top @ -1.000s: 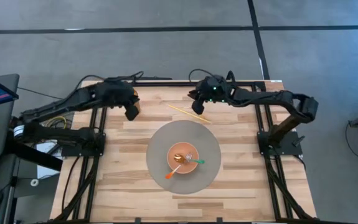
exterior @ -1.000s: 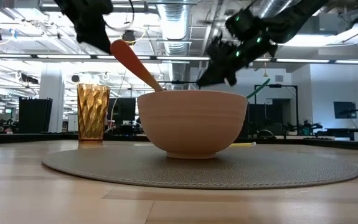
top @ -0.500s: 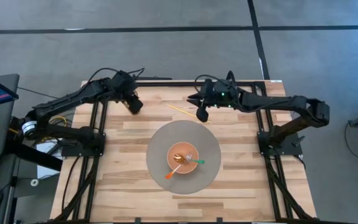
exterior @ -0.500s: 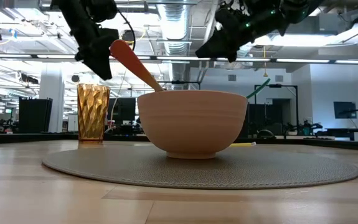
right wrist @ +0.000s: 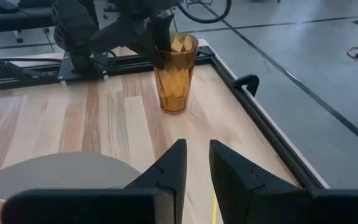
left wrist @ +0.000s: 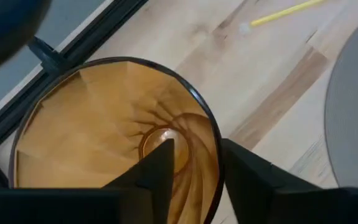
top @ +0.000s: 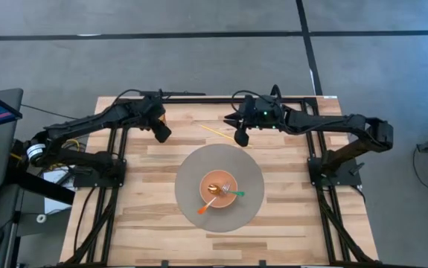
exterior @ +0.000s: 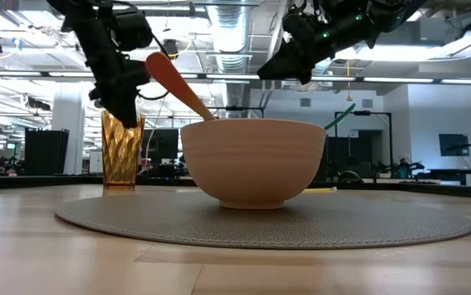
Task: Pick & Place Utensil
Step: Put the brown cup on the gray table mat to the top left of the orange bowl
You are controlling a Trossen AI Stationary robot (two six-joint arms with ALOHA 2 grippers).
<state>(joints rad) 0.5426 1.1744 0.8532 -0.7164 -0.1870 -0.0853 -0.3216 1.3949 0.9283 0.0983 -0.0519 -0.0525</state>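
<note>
From above I count two arms, one round grey mat [top: 247, 165], one terracotta bowl [top: 219, 190] at its centre, one amber cup mostly under the left arm, and one yellow stick [top: 222, 132] lying on the bare wood near the far edge. In the bowl lie what look like three utensils: an orange-handled spoon [top: 210, 199], a green-handled utensil [top: 234, 193], and possibly a fork between them, though that is too small to be sure. The left gripper [top: 161, 132] hangs over the far-left corner; the right gripper [top: 241, 137] hovers just beside the yellow stick. From table height, the bowl [exterior: 253, 162] sits on the mat [exterior: 268, 221], the orange spoon handle [exterior: 174, 80] leaning out over its rim, the amber cup [exterior: 122, 151] behind to the left, and a large open hall with ceiling lights beyond. The left wrist view looks straight down into the cup [left wrist: 116, 124], with one finger [left wrist: 160, 168] inside the rim and the other outside, spread apart. The right wrist view shows that arm's fingers [right wrist: 172, 165] slightly parted, holding nothing, above pale plank table [right wrist: 48, 118], the cup [right wrist: 175, 73] ahead near the black frame rail.
</note>
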